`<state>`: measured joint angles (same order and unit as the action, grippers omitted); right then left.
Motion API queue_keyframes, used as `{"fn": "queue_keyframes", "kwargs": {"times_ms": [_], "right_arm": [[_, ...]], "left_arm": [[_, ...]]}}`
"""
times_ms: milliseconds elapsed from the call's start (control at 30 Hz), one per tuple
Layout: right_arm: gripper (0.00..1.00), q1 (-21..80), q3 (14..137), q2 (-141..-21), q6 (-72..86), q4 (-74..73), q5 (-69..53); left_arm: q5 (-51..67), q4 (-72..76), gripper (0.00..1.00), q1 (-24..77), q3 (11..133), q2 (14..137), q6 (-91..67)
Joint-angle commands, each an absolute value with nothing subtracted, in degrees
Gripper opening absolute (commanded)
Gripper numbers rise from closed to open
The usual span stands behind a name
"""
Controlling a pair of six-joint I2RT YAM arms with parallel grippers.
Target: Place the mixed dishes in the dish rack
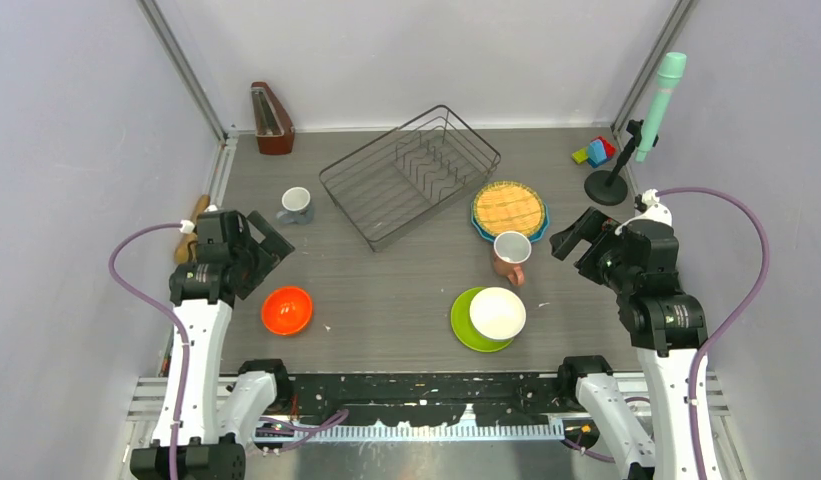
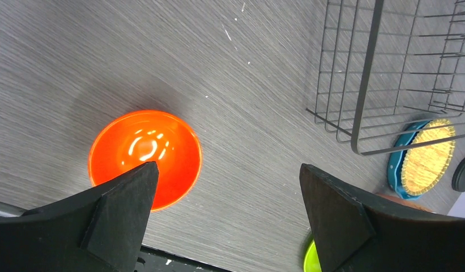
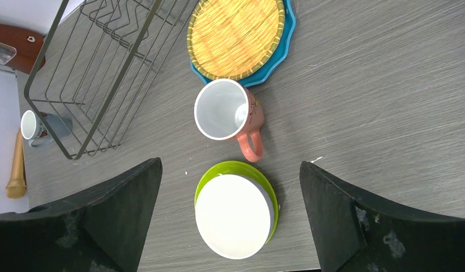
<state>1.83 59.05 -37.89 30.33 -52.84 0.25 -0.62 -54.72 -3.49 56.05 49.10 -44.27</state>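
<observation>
Hovering above orange bowl (image 2: 144,153), left gripper (image 2: 227,173) fingers apart. Hanging to the right of white bowl (image 3: 234,215) stacked on lime green plate (image 1: 461,325), right gripper (image 3: 230,170) fingers apart. Salmon-pink mug (image 3: 227,113) just beside; yellow woven plate (image 1: 508,208) atop teal-blue plate (image 2: 394,167) near dish rack (image 1: 348,214).

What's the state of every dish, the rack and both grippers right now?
dish rack: upright, empty.
orange bowl: upright, empty.
white bowl: upright, empty, on lime green plate.
yellow woven plate: flat, on teal-blue plate.
salmon-pink mug: upright, empty.
grey-blue mug: upright, outside rack.
left gripper: open, holding nothing.
right gripper: open, holding nothing.
</observation>
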Motion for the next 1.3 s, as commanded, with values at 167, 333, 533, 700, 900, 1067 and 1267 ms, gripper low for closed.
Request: {"fn": "queue_keyframes", "kwargs": {"times_ms": [167, 333, 533, 700, 900, 1067, 1267], "right_arm": [[1.0, 1.93, 56.5, -37.45, 30.01, -50.12, -0.18], [1.0, 1.89, 52.84, -38.26, 33.01, -46.74, -2.25], [1.0, 1.89, 49.25, -43.04, 39.34, -42.12, -1.32], [0.96, 1.88, 46.7, -47.9, 46.08, -32.83, -1.3], [0.92, 1.91, 40.99, -53.1, 55.55, -18.96, 0.82], [0.89, 1.66, 41.48, -60.45, 56.48, -13.32, 4.47], [0.85, -0.56, 44.84, -69.28, 52.63, -11.06, 5.35]], "left_arm": [[8.87, -51.01, 1.0, -3.43, 52.52, 48.52, -34.6], [19.87, -42.95, 1.0, -3.36, 47.62, 46.56, -34.72], [27.13, -35.47, 0.99, -3.3, 43.86, 43.95, -35.69], [30.45, -29.89, 0.99, -0.61, 41.84, 43.34, -34.43], [26.44, -23.91, 0.99, 6.77, 40.59, 43.34, -34.39], [24.0, -20.4, 0.99, 11.24, 40.19, 43.99, -33.17], [19.02, -31.56, 0.99, 12.74, 48.49, 45.87, -24.84]]}}
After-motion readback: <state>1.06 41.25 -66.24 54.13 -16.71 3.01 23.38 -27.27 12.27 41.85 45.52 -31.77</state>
